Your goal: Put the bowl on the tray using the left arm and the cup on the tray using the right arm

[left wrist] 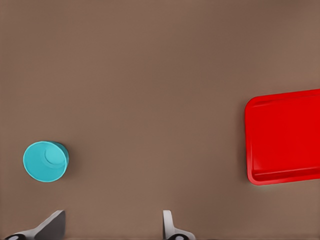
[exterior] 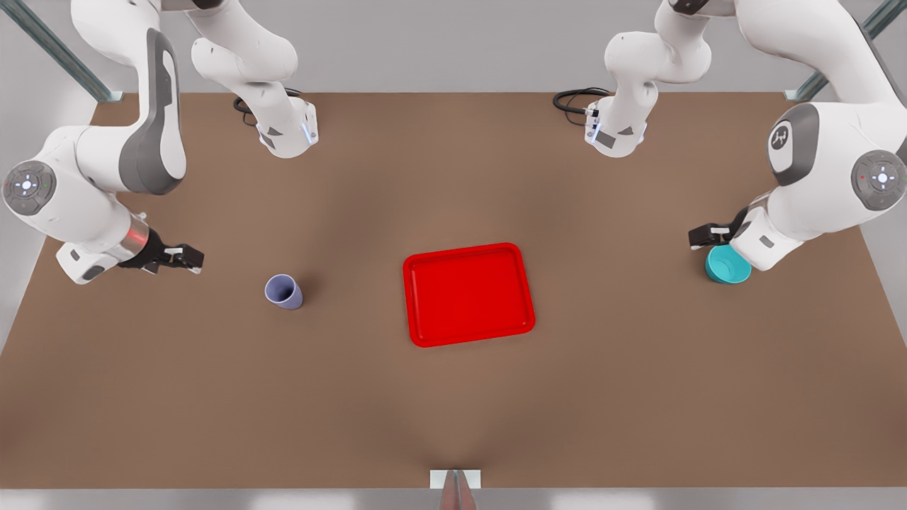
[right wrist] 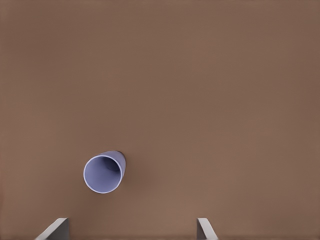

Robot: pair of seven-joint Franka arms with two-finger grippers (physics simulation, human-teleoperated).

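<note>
Mostly I am working around what my own arms cover. At the right edge of the front view the left arm (exterior: 815, 184) reaches over the bowl (exterior: 728, 265), and its wrist hides only a little of the bowl's far side, so I see most of the teal bowl there. The left gripper (exterior: 698, 237) sits just beside and above that bowl; from the left wrist view its two fingertips (left wrist: 55, 222) stand well apart (cut off at the lower edge of the frame), with nothing between them. The bowl (left wrist: 45, 161) lies toward the lower left of that frame, upright on the table (exterior: 453, 397).

At the left of the front view the right arm (exterior: 92, 184) holds the right gripper (exterior: 188, 256) short of the cup (exterior: 283, 291), well apart from it. The right wrist view shows its fingertips (right wrist: 55, 227) spread wide and clipped by the lower edge. The cup (right wrist: 104, 173) is upright, lower left of centre in that frame.

The tray (exterior: 468, 294) lies near the middle of the front view and holds nothing. I see nothing inside the cup or the bowl.
</note>
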